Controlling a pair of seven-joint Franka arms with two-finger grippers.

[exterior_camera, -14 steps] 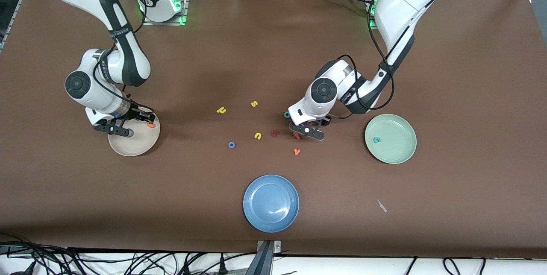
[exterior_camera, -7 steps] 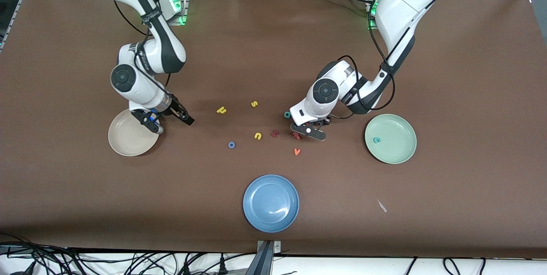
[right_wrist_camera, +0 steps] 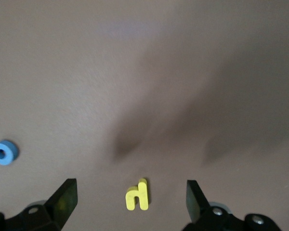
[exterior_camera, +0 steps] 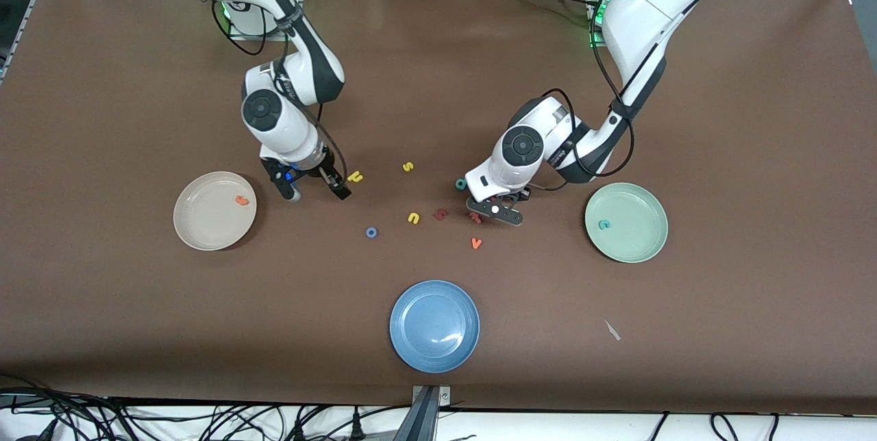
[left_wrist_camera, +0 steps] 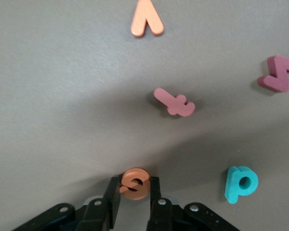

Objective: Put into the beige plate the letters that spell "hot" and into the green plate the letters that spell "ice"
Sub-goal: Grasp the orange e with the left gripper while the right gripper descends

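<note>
- The right gripper (exterior_camera: 312, 187) has left the beige plate (exterior_camera: 199, 229) and moved toward the middle of the table. Its fingers are wide apart and hold nothing.
- An orange letter (exterior_camera: 241, 200) now lies in the beige plate. It looks like the "t", so one letter of "hot" seems done.
- In the right wrist view, the yellow "h" (right_wrist_camera: 137, 195) lies on the table between the open fingers. The gripper looks ready to come down on it next.
- The blue "o" (exterior_camera: 371, 232) is on the table, nearer the front camera than the "h". It has not been picked up yet.
- The left gripper (left_wrist_camera: 134, 192) has closed. A second ago its fingers were wider. Now they are clamped on the orange "e" (left_wrist_camera: 134, 183), low at the table.
- The teal "c" (exterior_camera: 603, 224) already lies in the green plate (exterior_camera: 644, 242).
- The dark red bar letter (left_wrist_camera: 175, 102) lies on the table near the left gripper. It may be the "i", and it waits its turn.
- The teal "d" (left_wrist_camera: 241, 183), the orange "v" (left_wrist_camera: 147, 20) and the chunky dark red letter (left_wrist_camera: 278, 73) lie close by. They should stay where they are.
- The blue plate (exterior_camera: 434, 326) has nothing in it.
</note>
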